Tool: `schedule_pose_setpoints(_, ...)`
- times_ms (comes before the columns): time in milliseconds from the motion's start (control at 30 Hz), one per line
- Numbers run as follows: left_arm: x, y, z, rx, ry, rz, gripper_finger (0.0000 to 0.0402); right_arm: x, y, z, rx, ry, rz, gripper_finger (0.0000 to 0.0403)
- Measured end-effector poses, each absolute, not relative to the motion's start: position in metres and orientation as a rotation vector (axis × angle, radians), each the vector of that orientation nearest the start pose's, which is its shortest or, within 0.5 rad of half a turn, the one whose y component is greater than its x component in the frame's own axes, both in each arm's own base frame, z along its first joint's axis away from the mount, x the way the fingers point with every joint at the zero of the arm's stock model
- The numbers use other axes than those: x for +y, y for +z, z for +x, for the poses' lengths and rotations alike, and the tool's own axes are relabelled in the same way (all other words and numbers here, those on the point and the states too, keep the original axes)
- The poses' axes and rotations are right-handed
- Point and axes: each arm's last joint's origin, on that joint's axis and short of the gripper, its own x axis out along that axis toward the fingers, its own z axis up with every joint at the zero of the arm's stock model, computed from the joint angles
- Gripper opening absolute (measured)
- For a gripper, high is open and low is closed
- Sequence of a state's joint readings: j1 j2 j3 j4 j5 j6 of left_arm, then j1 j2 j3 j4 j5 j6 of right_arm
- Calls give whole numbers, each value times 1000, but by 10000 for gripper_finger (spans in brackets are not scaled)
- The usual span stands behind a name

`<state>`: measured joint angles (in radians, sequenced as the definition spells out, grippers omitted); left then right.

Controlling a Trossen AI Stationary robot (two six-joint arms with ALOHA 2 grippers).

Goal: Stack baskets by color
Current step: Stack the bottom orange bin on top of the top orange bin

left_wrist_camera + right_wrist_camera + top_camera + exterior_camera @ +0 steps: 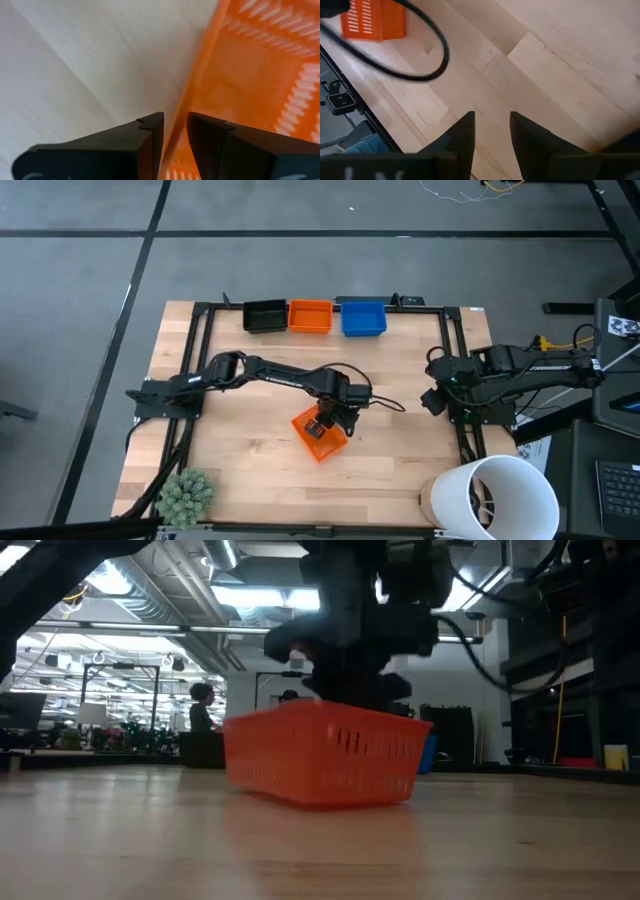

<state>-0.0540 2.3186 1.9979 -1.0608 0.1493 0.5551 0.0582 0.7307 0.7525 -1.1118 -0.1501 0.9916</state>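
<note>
An orange basket (322, 440) sits skewed at the middle of the table, with my left gripper (326, 424) part open around its wall from above. The low view shows the same basket (320, 765) under the dark gripper (350, 690), its bottom at or just above the tabletop. A black basket (264, 316), an orange basket (310, 316) and a blue basket (363, 318) stand side by side along the far edge. My right gripper (432, 402) waits at the right edge, open over bare wood (492, 130). My left gripper has one finger (215, 145) inside the orange basket and the other finger (140, 145) outside it, with the thin side wall (176, 131) between them, not yet pinched, at the rim. The fingers point steeply down. I cannot tell whether the basket's bottom touches the table.
A large white bucket (495, 495) lies at the near right corner and a fuzzy green plant (186, 492) at the near left corner. A black frame (200, 360) runs along the table's sides. Bare wood lies between the skewed basket and the far row.
</note>
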Motion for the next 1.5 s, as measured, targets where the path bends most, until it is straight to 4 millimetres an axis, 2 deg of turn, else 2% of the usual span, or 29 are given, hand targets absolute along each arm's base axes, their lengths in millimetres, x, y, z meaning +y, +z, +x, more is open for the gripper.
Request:
schedule_pose_setpoints(167,-29,169,471,1311,-545,388,73,11,260,111,1094,-369,933,122)
schedule_pose_setpoints(333,-23,172,470,1324,-509,342,10,11,260,111,1093,-370,932,122)
schedule_pose_setpoints(467,-15,174,469,1348,-464,233,1,10,260,111,1086,-379,922,122)
schedule_pose_setpoints(533,-9,184,464,1365,-439,191,1,10,259,111,1081,-388,915,122)
schedule_pose_setpoints(700,11,241,454,1298,-364,150,0,10,259,111,1079,-390,912,122)
schedule_pose_setpoints(833,48,291,446,1185,-250,110,0,10,260,112,1072,-388,912,122)
schedule_pose_setpoints(1000,114,339,431,1058,-31,61,0,7,260,113,1019,-456,868,122)
schedule_pose_setpoints(1100,159,346,421,979,54,61,0,6,261,114,992,-477,859,122)
schedule_pose_setpoints(1267,232,346,384,992,194,6,0,6,262,118,933,-496,877,122)
schedule_pose_setpoints(1400,280,349,357,956,291,44,0,4,266,123,851,-520,895,122)
schedule_pose_setpoints(1500,306,352,339,938,325,111,0,3,269,127,774,-530,888,122)
